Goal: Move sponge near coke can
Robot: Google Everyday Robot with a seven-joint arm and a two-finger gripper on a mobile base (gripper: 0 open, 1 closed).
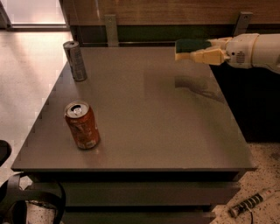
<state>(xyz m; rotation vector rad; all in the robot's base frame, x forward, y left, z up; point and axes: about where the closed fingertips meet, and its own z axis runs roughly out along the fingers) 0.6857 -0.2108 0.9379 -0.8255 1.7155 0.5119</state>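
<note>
A brown wooden wall panel (166, 8) is running along the back of the room, with two grey metal brackets (111, 28) standing up in front of it. Below them a broad grey-brown counter (153, 122) with a dull sheen is filling most of the view. A pale glossy floor (26, 65) is lying to its left and a speckled floor (262, 157) to its right.

The cream-coloured tool (201, 49) is reaching in from the right edge on a thick white arm (258, 50) and is hovering over the far right corner of the counter. Its fingers (208, 56) are gripping a small rectangular sponge (191, 44) with a dark green top and a yellow base. The sponge is sitting level and pointing left, and it is hanging clear of the surface, with a dim reflection (197, 85) showing on the counter underneath.

The squat red-orange coke can (82, 125) with a silver top is standing upright near the front left corner, well apart from the sponge. A taller, slimmer grey metal can (75, 60) is standing upright by the far left edge.

A striped cable-like object (247, 203) is lying on the speckled floor at the lower right.
</note>
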